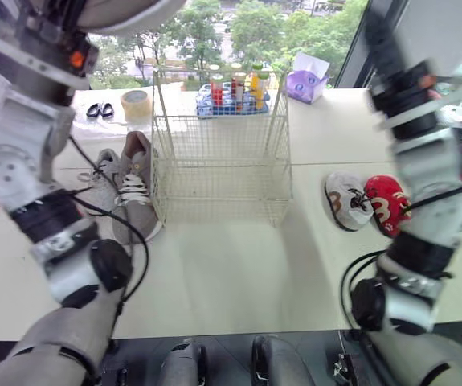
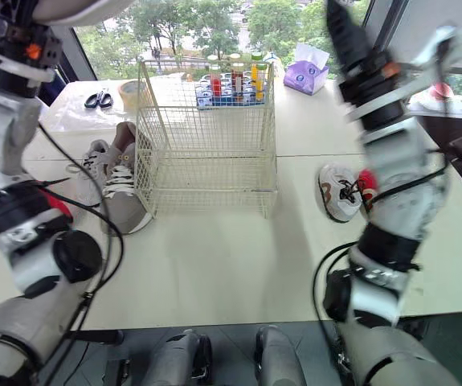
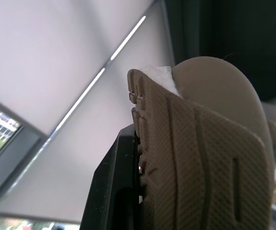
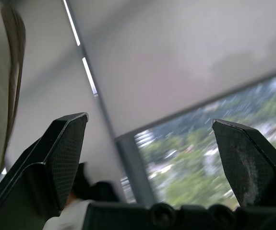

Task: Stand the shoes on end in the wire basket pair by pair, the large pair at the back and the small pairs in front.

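The empty wire basket [image 1: 218,161] stands in the middle of the white table [image 1: 231,281]. Two grey sneakers [image 1: 134,193] lie on the table against the basket's left side. To its right lie a small white shoe [image 1: 345,201] and a small red shoe [image 1: 387,205]. My left gripper [image 3: 133,191] is raised high and shut on a shoe with a tan ribbed sole [image 3: 200,158]; one black finger [image 3: 111,191] presses the sole's edge. The same shoe [image 1: 126,10] shows at the top of the left eye view. My right gripper [image 4: 152,143] is also raised, open, with nothing between its fingers.
Behind the basket a blue tray [image 1: 235,103] holds several cans and bottles. A purple tissue box [image 1: 307,80] is at the back right. A tape roll [image 1: 136,104] and black scissors [image 1: 100,110] lie at the back left.
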You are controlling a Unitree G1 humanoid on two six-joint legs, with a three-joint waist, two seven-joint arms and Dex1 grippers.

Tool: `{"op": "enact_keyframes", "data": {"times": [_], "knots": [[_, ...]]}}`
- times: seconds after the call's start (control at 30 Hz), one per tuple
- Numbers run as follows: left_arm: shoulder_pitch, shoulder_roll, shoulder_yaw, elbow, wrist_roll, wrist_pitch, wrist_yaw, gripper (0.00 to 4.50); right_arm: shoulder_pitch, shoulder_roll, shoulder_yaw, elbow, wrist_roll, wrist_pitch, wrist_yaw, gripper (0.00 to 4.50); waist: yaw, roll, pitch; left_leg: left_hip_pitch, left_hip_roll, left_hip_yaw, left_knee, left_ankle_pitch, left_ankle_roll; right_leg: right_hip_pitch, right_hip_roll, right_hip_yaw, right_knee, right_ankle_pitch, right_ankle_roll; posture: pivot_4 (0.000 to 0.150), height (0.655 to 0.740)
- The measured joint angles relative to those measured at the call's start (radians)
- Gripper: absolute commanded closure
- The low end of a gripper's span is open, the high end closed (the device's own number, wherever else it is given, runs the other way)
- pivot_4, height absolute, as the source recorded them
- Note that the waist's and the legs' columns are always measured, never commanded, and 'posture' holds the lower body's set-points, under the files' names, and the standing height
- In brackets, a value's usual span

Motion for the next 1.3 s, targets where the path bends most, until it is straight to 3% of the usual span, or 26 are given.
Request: {"op": "enact_keyframes", "data": {"times": [0.17, 0.83, 1.03, 1.17, 1.3], "knots": [[0.050, -0.029, -0.085, -0.018, -0.030, -0.013, 0.046, 3.96, -0.081, 0.093, 0.102, -0.045, 0.026, -0.029, -0.052, 0.05, -0.001, 0.000, 0.000, -0.001, -0.001, 0.000, 0.000, 0.000, 0.000, -0.001, 0.002, 0.000, 0.000, 0.000, 0.000, 0.150, 0.7400], [0.173, -0.064, -0.200, -0.054, -0.067, -0.103, 0.081, 3.96, -0.148, 0.088, 0.182, -0.032, 0.025, -0.124, -0.005, 0.05, 0.000, -0.001, 0.000, -0.001, -0.001, -0.001, 0.000, 0.000, 0.001, 0.000, 0.003, 0.000, -0.002, 0.000, 0.000, 0.150, 0.7400], [0.212, -0.060, -0.240, -0.079, -0.066, -0.115, 0.056, 3.96, -0.147, 0.086, 0.188, -0.010, 0.006, -0.131, -0.004, 2.55, 0.000, -0.001, 0.000, -0.001, -0.001, -0.001, 0.000, -0.001, 0.001, 0.000, 0.003, 0.000, -0.002, 0.000, 0.000, 0.150, 0.7400], [0.219, -0.049, -0.251, -0.092, -0.054, -0.130, 0.059, 3.96, -0.146, 0.084, 0.188, -0.010, 0.007, -0.127, -0.004, 2.81, 0.000, -0.001, 0.000, -0.001, -0.001, -0.001, 0.000, -0.001, 0.002, 0.000, 0.003, 0.000, -0.002, 0.000, 0.000, 0.150, 0.7400], [0.232, -0.017, -0.277, -0.107, -0.011, -0.141, 0.067, 2.07, -0.146, 0.070, 0.188, -0.006, 0.007, -0.120, -0.004, 2.81, 0.000, -0.001, 0.000, -0.001, -0.001, -0.001, 0.000, -0.002, 0.003, 0.000, 0.003, 0.000, -0.002, 0.000, 0.000, 0.150, 0.7400]]}}
